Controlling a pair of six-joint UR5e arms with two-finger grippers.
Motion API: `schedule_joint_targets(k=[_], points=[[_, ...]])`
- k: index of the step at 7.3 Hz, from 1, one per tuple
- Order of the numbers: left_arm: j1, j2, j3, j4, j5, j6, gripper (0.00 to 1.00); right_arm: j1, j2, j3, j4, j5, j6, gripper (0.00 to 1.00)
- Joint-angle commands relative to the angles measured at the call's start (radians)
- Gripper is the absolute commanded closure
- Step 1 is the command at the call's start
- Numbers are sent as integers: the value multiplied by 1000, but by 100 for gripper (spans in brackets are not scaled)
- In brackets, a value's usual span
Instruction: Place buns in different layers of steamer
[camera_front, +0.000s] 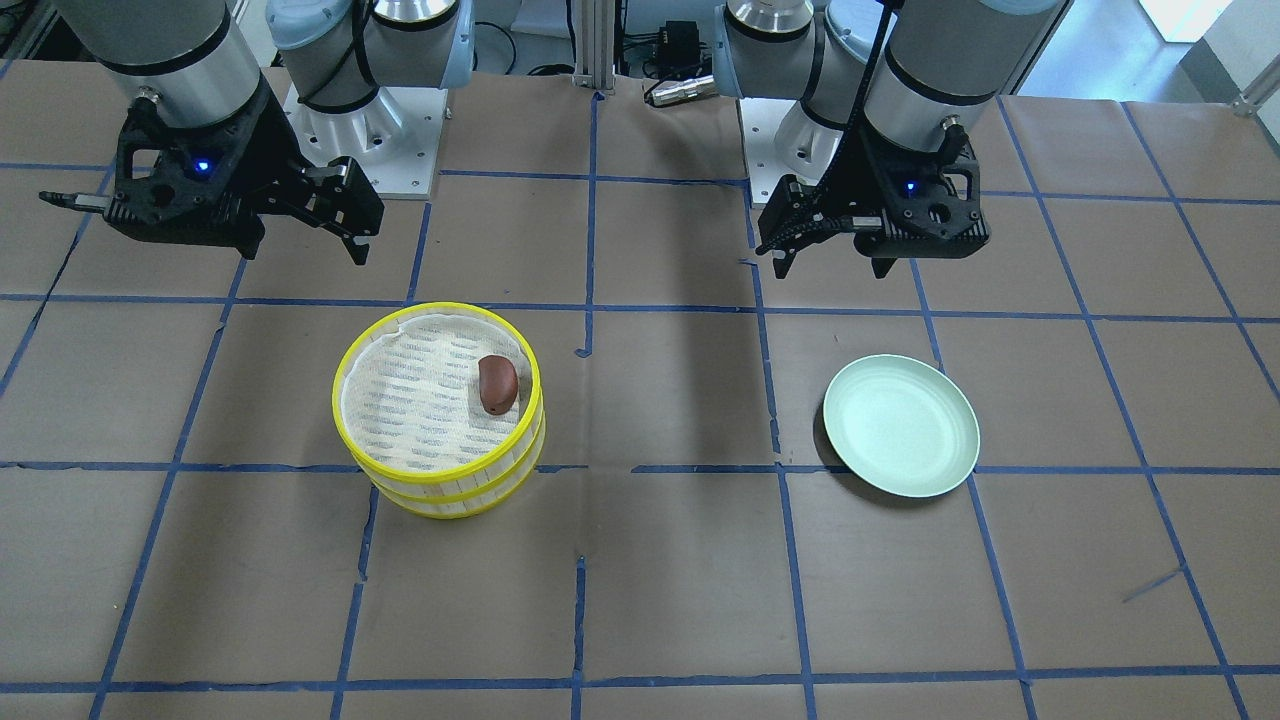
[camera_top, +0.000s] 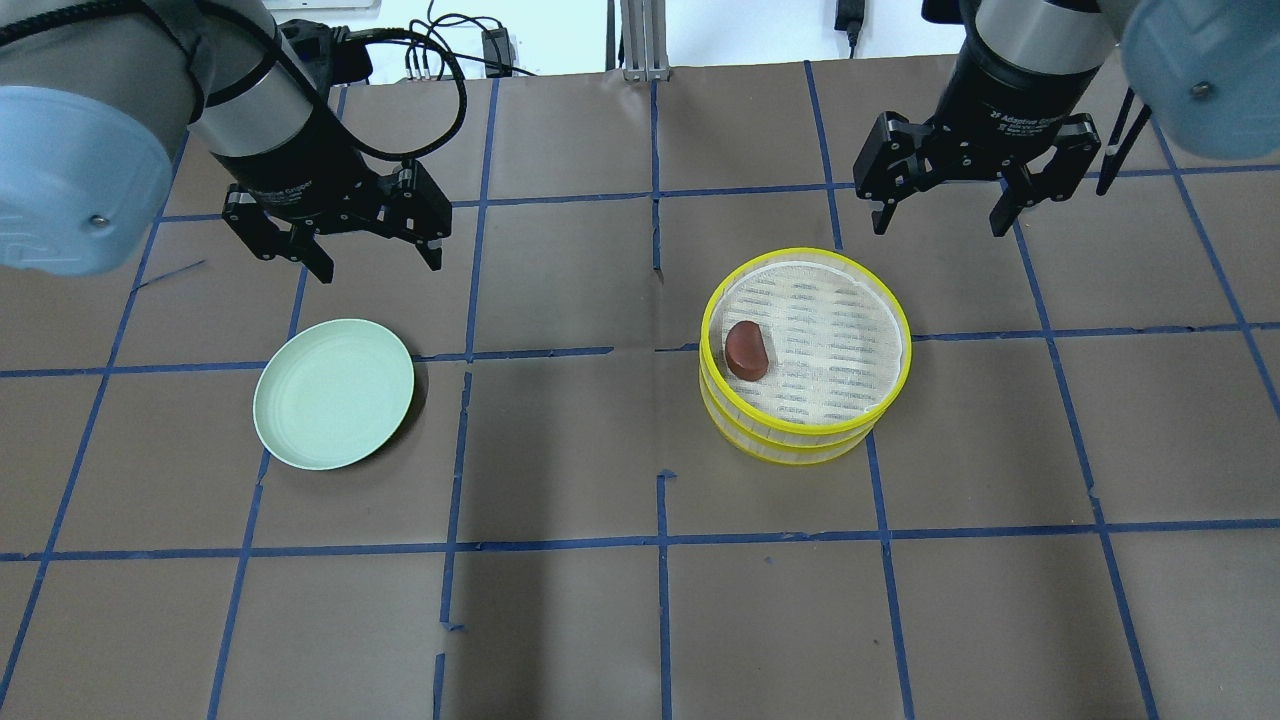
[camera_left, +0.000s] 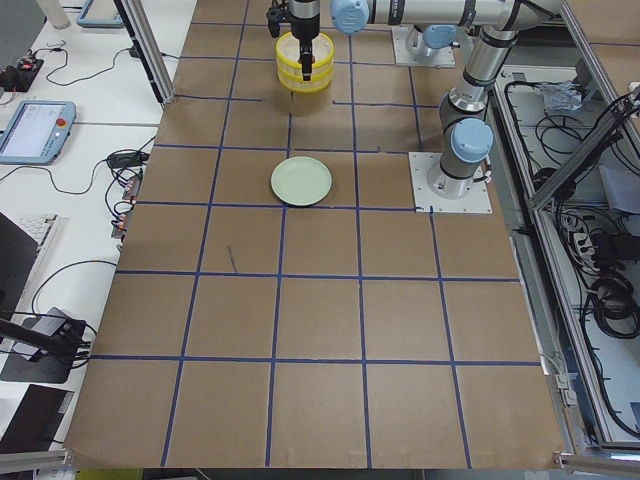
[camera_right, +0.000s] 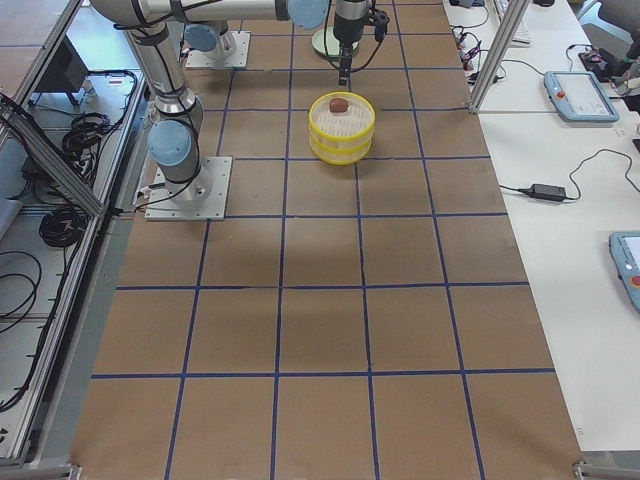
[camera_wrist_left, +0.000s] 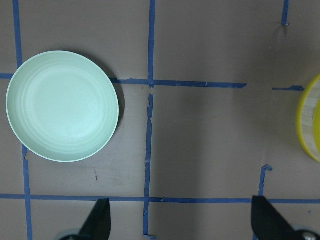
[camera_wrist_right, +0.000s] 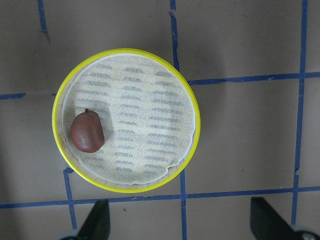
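Note:
Two yellow-rimmed steamer layers are stacked on the table: the top layer (camera_top: 806, 254) (camera_front: 440, 306) sits on the lower layer (camera_top: 800, 456) (camera_front: 450, 506). The dark reddish-brown bun (camera_top: 747, 350) (camera_front: 497, 384) (camera_wrist_right: 87, 132) lies on the top layer's white mesh, near its rim. The white bun is hidden. My right gripper (camera_top: 938, 228) (camera_front: 305, 250) (camera_wrist_right: 180, 215) hangs open and empty above the table, beyond the stack. My left gripper (camera_top: 378, 262) (camera_front: 833, 268) (camera_wrist_left: 182, 215) is open and empty, beyond the plate.
An empty pale green plate (camera_top: 333, 393) (camera_front: 900, 425) (camera_wrist_left: 62, 106) lies on the robot's left side of the brown, blue-taped table. The stack's rim (camera_wrist_left: 312, 120) shows at the right edge of the left wrist view.

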Motion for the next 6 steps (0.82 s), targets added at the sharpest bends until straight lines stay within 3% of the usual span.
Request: schedule_joint_targets(k=[1,6], points=[[-4,-1,-1,3,0,-2,0,1,1,0,1,-6,-2,0],[-4,-2,-3,2,0,-2,0,1,1,1,-8,-6,-2,0]])
